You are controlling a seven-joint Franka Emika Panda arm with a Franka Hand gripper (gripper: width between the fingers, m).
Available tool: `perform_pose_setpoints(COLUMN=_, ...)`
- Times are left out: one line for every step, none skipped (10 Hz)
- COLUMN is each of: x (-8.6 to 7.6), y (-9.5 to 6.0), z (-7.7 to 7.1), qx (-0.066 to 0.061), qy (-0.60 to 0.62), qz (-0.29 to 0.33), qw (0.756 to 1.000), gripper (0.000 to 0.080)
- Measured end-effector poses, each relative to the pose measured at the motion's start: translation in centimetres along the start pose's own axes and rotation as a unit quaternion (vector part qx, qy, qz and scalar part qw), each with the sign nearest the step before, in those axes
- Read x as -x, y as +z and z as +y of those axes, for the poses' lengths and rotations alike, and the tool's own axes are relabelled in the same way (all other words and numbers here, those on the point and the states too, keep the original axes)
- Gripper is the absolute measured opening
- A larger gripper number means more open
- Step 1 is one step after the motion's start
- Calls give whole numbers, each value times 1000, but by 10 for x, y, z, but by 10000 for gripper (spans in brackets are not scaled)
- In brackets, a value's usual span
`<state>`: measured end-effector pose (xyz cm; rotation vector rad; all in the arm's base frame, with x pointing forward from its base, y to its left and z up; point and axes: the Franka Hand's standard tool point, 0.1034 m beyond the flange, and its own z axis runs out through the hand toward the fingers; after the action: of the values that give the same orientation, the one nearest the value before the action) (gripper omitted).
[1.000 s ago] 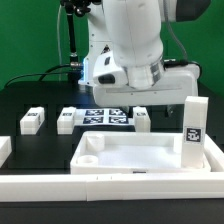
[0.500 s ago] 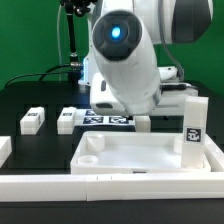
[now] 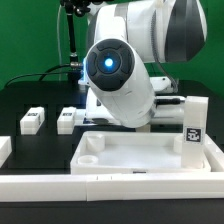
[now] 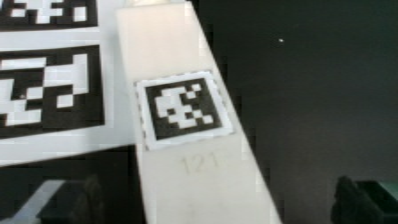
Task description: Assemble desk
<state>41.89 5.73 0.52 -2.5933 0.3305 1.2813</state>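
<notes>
Claw (image 4: pixel 205 200) wide apart above a white square leg (image 4: pixel 169 40) with a black-and-white tag (image 4: pixel 182 108).

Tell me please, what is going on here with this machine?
A robot arm is putting a white desk together. Its open pincer, holding nothing, hangs over a loose leg lying beside the marker board. The desk top lies in front, with an upright leg at its corner on the exterior view's right. Two more legs lie on the black table.
</notes>
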Motion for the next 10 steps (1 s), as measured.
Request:
perform_pose_setpoints(x=0, y=0, z=0, qx=0, qy=0, qz=0, qw=1000, gripper=649)
perform_pose_setpoints(x=0, y=0, z=0, qx=0, qy=0, qz=0, qw=1000, gripper=519)
perform_pose_setpoints(x=0, y=0, z=0, qx=0, qy=0, qz=0, qw=1000, gripper=519)
perform_pose_setpoints(x=0, y=0, z=0, qx=0, qy=0, qz=0, qw=1000, gripper=366)
perform_pose_setpoints(x=0, y=0, z=0, qx=0, qy=0, qz=0, qw=1000, gripper=288)
perform_pose_setpoints(x=0, y=0, z=0, qx=0, qy=0, qz=0, qw=1000, gripper=288)
perform_pose_setpoints(x=0, y=0, z=0, qx=0, qy=0, qz=0, qw=1000, gripper=288)
perform_pose_setpoints(x=0, y=0, z=0, qx=0, qy=0, qz=0, qw=1000, gripper=288)
perform_pose_setpoints(x=0, y=0, z=0, qx=0, qy=0, qz=0, qw=1000, gripper=288)
perform_pose_setpoints(x=0, y=0, z=0, qx=0, qy=0, qz=0, qw=1000, gripper=288)
